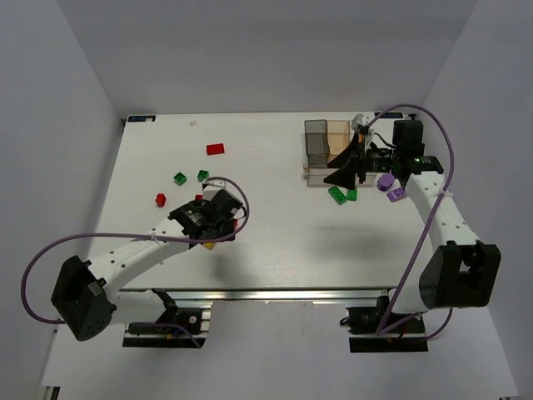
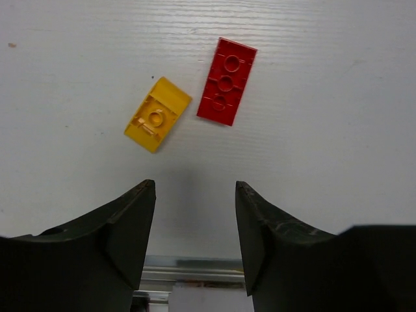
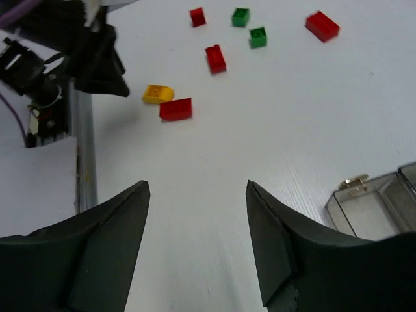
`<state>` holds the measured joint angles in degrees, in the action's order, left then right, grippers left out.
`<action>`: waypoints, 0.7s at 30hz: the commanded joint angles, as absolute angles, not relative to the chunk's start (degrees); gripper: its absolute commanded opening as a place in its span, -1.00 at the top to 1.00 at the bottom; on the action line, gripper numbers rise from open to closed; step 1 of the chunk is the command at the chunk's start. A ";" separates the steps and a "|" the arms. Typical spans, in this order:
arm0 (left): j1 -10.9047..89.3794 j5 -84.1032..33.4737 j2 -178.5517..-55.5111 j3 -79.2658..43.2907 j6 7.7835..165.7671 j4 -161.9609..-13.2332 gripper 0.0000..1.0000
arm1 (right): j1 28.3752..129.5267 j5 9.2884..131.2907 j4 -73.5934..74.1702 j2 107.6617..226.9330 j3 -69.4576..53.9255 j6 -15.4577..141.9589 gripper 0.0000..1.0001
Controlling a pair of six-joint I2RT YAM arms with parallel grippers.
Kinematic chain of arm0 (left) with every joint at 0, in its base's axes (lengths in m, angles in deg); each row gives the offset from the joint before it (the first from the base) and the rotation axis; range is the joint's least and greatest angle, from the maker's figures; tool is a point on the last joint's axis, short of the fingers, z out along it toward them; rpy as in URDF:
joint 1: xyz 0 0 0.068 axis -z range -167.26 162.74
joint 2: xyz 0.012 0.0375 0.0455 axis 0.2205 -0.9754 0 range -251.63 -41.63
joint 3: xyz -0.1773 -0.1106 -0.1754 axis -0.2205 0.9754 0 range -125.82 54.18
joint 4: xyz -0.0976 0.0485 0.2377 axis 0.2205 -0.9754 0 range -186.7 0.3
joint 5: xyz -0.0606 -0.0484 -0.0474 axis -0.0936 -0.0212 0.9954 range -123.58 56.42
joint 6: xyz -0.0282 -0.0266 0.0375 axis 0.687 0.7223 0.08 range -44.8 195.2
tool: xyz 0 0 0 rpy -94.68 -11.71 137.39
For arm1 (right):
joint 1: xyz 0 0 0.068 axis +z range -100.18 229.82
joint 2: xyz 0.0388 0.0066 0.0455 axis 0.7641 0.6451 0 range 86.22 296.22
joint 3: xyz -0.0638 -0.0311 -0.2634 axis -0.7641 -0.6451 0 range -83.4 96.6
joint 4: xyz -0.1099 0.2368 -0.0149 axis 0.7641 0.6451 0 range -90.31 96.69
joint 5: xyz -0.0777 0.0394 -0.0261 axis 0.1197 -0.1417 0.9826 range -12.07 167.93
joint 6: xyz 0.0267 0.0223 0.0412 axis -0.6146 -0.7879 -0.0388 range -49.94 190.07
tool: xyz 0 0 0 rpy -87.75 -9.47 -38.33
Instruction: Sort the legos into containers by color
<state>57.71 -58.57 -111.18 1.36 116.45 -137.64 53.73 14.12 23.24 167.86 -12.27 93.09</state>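
Nearest to the lens in the left wrist view were the two dark fingers [image 2: 127,227] of the left gripper [image 2: 195,187]. They filled the bottom of the frame, spread wide, with only bare white table [image 1: 283,233] between them. They held nothing and touched nothing.

The containers [image 1: 316,142] stood in the upper right of the top view. The right gripper [image 3: 197,188] hung just beside them. Its jaws were also spread wide and empty.

The legos lay loose on the table, except for a yellow one in a bin as far as I could see. Some green and purple ones were near the tray. Red and green ones were scattered in the upper left part of the table.

Above the left fingers, in the centre of the wrist view, lay a red plate [image 2: 227,81] and a yellow brick [image 2: 158,114]. They were close together but apart, and both lay turned at an angle.

I judge that the step in hand was picking one of these two. To do it well, the wrist should advance and turn until the jaws face the short sides of the yellow brick. They should close on it alone, because the red plate is near enough to be caught or pushed.
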 commanded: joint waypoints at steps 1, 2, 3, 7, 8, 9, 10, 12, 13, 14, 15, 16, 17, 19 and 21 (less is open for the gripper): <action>55.81 -62.58 -111.14 2.67 117.83 -138.50 -0.27 | 52.90 0.42 25.35 165.94 -14.85 102.47 -0.36; 55.28 -62.14 -112.63 2.94 116.69 -137.78 -0.38 | 52.99 0.32 25.97 165.15 -14.76 103.11 -0.39; 55.28 -61.71 -113.60 3.46 116.25 -136.56 -0.40 | 52.73 0.15 26.84 163.58 -14.84 103.81 -0.41; 52.03 -56.36 -117.38 4.61 114.23 -134.89 -0.56 | 52.55 -1.26 25.45 160.84 -16.69 104.96 -0.44; 50.89 -55.73 -117.47 5.13 113.61 -134.53 -0.59 | 52.46 -1.43 25.18 160.49 -17.04 105.04 -0.45; 50.36 -55.12 -117.56 5.40 112.73 -133.39 -0.62 | 52.37 -1.43 24.92 159.88 -17.65 105.05 -0.45; 49.75 -53.72 -117.56 6.19 110.90 -132.86 -0.63 | 52.20 -1.35 24.83 159.61 -17.92 105.13 -0.45; 47.90 -52.30 -118.35 6.37 108.87 -132.24 -0.68 | 51.93 -2.13 24.92 159.69 -18.01 105.13 -0.46; 47.29 -51.69 -118.96 6.20 107.29 -132.33 -0.69 | 52.02 -2.40 25.44 159.78 -18.01 105.31 -0.46; 46.15 -51.25 -119.75 6.02 106.32 -132.50 -0.70 | 51.85 -3.10 25.97 160.04 -17.84 106.01 -0.46; 46.14 -51.42 -120.28 5.93 105.44 -132.59 -0.70 | 51.76 -3.37 26.41 160.31 -17.75 106.53 -0.46; 45.18 -51.33 -121.24 5.76 103.86 -132.50 -0.70 | 51.84 -3.37 27.54 160.48 -17.31 106.97 -0.46; 44.04 -50.20 -121.52 5.84 103.06 -132.16 -0.70 | 51.76 -3.72 27.99 160.66 -17.22 107.85 -0.46; 43.16 -48.35 -122.04 5.75 100.53 -130.49 -0.68 | 51.67 -3.81 28.78 160.75 -17.04 108.30 -0.46; 42.28 -45.54 -122.66 5.58 98.85 -128.82 -0.64 | 51.32 -4.42 28.70 161.01 -17.13 108.39 -0.46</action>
